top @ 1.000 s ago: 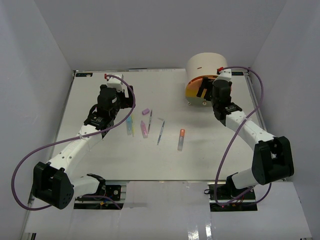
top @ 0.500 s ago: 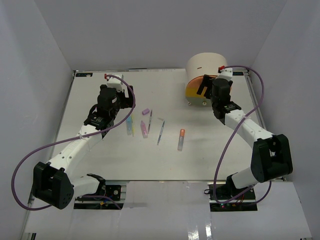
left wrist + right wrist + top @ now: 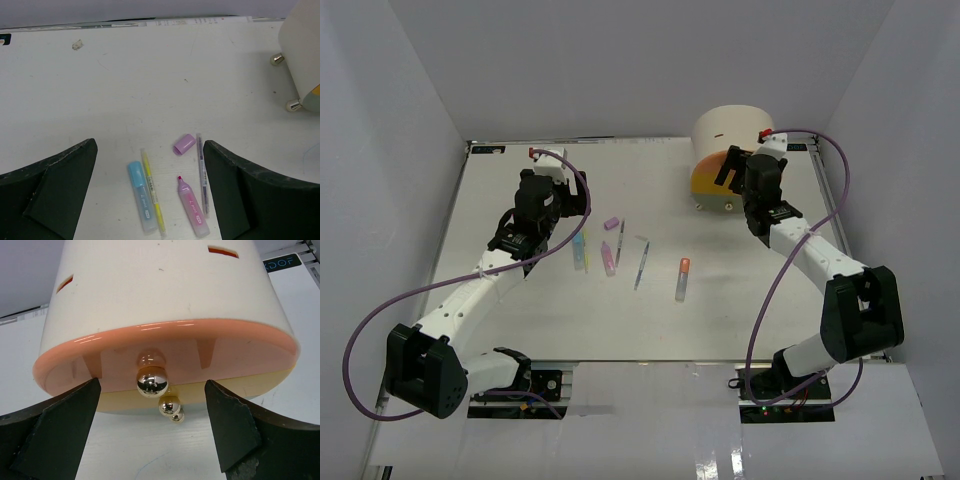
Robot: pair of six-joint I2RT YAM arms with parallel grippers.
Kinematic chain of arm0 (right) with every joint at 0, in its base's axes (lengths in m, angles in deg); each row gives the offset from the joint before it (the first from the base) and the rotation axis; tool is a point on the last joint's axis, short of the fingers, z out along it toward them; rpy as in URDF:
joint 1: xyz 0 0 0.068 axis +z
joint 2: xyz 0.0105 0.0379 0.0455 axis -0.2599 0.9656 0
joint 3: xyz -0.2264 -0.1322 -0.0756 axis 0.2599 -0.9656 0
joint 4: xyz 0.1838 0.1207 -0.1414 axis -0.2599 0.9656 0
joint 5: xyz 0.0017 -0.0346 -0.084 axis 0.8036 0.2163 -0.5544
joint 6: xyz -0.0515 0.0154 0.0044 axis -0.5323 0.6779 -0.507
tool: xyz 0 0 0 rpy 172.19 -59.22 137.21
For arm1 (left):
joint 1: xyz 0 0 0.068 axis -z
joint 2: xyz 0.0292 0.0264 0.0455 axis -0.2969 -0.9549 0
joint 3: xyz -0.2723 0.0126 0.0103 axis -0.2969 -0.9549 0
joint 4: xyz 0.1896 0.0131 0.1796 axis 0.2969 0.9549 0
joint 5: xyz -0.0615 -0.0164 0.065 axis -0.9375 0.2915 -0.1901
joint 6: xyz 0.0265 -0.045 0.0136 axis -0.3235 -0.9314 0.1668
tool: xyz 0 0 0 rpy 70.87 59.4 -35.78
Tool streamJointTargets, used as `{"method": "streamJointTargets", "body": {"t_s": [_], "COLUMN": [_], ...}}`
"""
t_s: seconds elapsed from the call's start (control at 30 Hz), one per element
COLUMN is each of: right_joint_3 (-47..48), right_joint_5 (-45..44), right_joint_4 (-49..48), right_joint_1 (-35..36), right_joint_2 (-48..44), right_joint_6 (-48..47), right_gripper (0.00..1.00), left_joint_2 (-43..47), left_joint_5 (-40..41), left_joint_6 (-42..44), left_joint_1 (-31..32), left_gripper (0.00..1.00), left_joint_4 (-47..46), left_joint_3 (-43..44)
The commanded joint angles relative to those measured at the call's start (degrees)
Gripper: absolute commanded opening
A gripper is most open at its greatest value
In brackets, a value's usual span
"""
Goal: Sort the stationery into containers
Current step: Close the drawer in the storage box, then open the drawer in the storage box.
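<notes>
The stationery lies mid-table: a blue marker (image 3: 140, 195), a yellow pen (image 3: 152, 192), a pink marker (image 3: 192, 205) with its purple cap (image 3: 184, 144) off, and a thin purple pen (image 3: 201, 172). Further right lie another thin pen (image 3: 641, 265) and an orange-capped marker (image 3: 682, 278). My left gripper (image 3: 150, 145) hangs open above the blue and pink markers, holding nothing. The cream organiser (image 3: 730, 125) stands back right with its drawers pushed in. My right gripper (image 3: 152, 384) is open, level with the peach top drawer (image 3: 165, 355), its fingers on either side of the gold knob (image 3: 152, 381) without touching it.
Below the peach drawer sits the yellow drawer (image 3: 250, 382) with its own knob (image 3: 170, 405), and a third knob (image 3: 177, 416) below that. The organiser stands on small metal feet (image 3: 293, 105). White walls close in the table on three sides.
My right gripper has edged a little closer to the organiser's drawers. The left arm and the stationery have not moved.
</notes>
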Motion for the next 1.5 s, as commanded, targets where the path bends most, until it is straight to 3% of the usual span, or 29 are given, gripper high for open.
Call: {"method": "streamJointTargets", "body": {"t_s": [0.0, 0.27, 0.7, 0.97, 1.3, 1.47], "right_joint_3": [2.5, -0.1, -16.6, -19.7, -19.6, -18.3], "right_joint_5": [-1.0, 0.5, 8.3, 15.2, 18.7, 18.8], "right_joint_4": [-4.4, -4.3, -4.0, -6.3, -13.7, -17.3], "right_joint_1": [-0.5, -0.5, -3.6, -7.9, -9.3, -9.3], "right_joint_2": [0.5, -3.8, -18.8, -16.3, -9.4, -5.8], "right_joint_6": [-0.2, -0.7, 7.4, 11.5, 14.0, 14.6], "right_gripper": [0.91, 0.91, 0.90, 0.90, 1.00, 0.91], "left_joint_2": [1.8, 1.8, 1.6, 1.4, 1.1, 1.5], "left_joint_5": [0.2, 0.2, -0.6, -0.6, -0.6, -0.3], "left_joint_6": [0.4, 0.5, 0.1, -0.1, -0.1, 0.2], "left_joint_1": [0.0, 0.0, 0.0, 0.0, 0.0, 0.0], "left_gripper": [0.98, 0.98, 0.98, 0.98, 0.98, 0.98], "left_joint_4": [-0.5, -0.6, -0.4, -0.5, -0.7, -0.8], "left_joint_3": [0.2, 0.1, 0.2, 0.1, 0.0, 0.0]}}
